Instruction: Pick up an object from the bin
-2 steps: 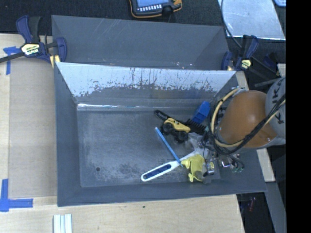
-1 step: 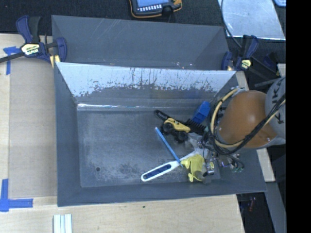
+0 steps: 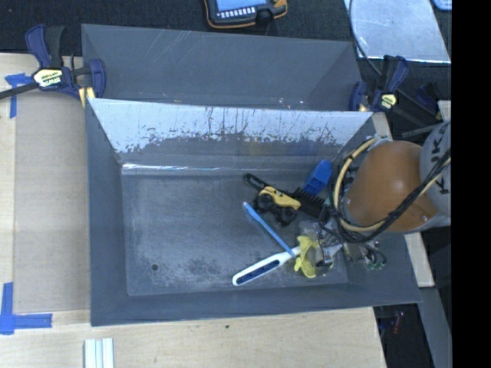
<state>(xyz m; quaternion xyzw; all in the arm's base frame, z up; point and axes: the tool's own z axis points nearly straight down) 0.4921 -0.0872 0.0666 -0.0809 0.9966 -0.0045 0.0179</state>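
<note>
At the right end of the bin, the pincer stood over one yellow piece, beside one white toothbrush and one blue stick; whether it was apart or together could not be told.

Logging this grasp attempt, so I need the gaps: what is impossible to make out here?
Camera view:
claw: crowded under the arm's orange cover; whether it grips the yellow thing beside it is unclear.
black-and-yellow tool: too small to identify.
</note>
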